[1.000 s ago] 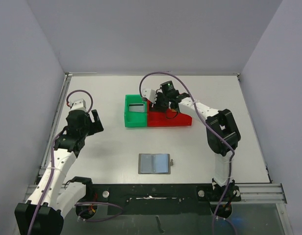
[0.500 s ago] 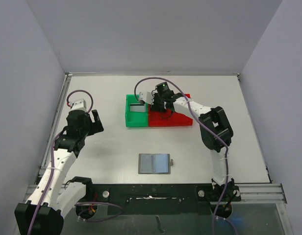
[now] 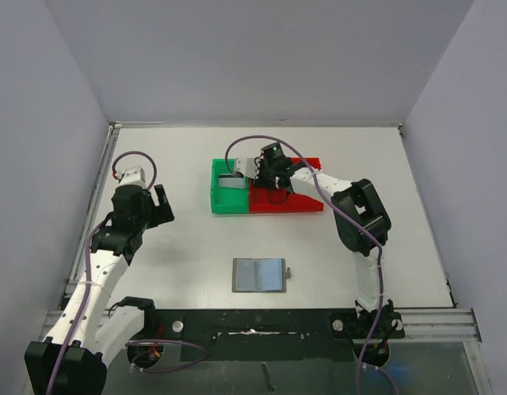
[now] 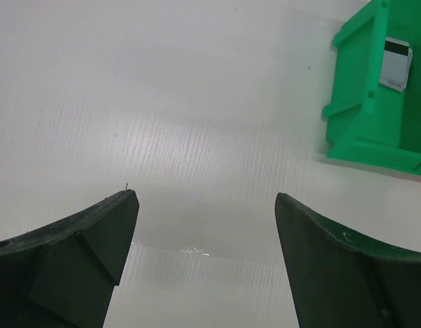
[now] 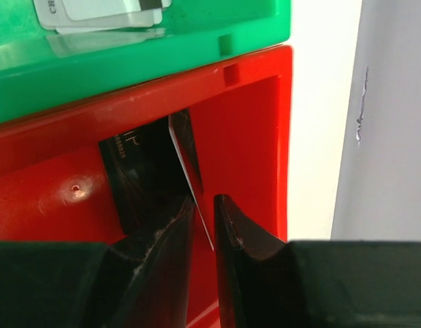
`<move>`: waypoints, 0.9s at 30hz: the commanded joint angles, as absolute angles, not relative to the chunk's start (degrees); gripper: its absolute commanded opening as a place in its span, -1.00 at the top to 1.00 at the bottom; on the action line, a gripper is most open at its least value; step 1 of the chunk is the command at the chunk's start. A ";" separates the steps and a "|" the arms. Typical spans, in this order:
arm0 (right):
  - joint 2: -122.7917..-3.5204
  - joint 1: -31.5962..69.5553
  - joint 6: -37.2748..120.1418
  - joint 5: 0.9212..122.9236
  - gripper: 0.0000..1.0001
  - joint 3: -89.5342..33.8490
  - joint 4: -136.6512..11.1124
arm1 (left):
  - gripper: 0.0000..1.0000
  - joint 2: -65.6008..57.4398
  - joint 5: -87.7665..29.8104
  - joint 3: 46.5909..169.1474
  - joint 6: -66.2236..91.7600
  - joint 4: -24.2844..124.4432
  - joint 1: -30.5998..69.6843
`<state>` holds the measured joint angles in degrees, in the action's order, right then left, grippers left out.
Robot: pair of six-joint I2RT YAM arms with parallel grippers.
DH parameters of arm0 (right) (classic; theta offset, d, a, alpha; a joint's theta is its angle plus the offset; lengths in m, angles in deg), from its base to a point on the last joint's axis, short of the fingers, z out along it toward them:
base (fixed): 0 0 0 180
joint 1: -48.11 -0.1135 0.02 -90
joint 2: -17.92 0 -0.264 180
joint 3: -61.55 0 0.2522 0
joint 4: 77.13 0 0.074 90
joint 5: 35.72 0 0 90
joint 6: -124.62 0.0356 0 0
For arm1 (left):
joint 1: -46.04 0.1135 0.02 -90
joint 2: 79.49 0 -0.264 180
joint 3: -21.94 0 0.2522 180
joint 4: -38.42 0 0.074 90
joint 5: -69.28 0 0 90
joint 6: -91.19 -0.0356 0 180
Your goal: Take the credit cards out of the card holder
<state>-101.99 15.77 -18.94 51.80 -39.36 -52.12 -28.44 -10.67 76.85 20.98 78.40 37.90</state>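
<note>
The card holder [image 3: 259,275] lies open and flat near the table's front edge, away from both arms. A silvery-grey credit card [image 3: 230,182] [image 4: 395,63] [image 5: 101,14] lies in the green bin [image 3: 216,202]. My right gripper [image 3: 272,183] [image 5: 205,201] reaches down into the red bin [image 3: 307,203] [image 5: 251,116]. Its jaws stand a narrow gap apart. A black credit card [image 5: 139,178] stands tilted on edge between them, leaning on the left finger, with a sliver of red showing beside the right one. My left gripper [image 3: 161,206] [image 4: 205,198] hovers wide open over bare table at the left, holding nothing.
The green and red bins stand side by side at the table's middle back. Grey walls close in the table on the left, back and right. A metal rail runs along the left edge [image 3: 95,206].
My right gripper has shifted a little left and lower into the red bin, and its jaws have parted slightly around the black card. The left arm and card holder have not moved.
</note>
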 commanded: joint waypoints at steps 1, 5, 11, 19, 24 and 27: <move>-102.64 15.36 -18.67 49.79 0.58 -38.10 -56.52 | -0.62 -29.28 -11.03 77.54 20.00 75.21 38.27; -102.01 15.39 -18.34 50.20 0.48 -37.23 -56.79 | -0.62 -29.42 -11.07 77.53 20.00 75.13 38.27; -100.99 15.38 -17.38 52.50 0.25 -37.15 -54.60 | -0.62 -29.11 -11.35 77.53 20.00 75.12 38.28; -99.32 15.91 -15.14 54.85 0.02 -37.42 -53.46 | -0.62 -28.95 -11.83 77.53 20.00 74.99 38.22; -98.67 17.43 -10.21 59.89 -0.20 -40.25 -50.08 | -0.62 -28.82 -12.12 77.50 20.00 75.03 38.29; -97.32 18.01 -6.22 61.27 -0.28 -41.02 -49.89 | -0.62 -28.99 -12.28 77.47 20.00 75.07 38.24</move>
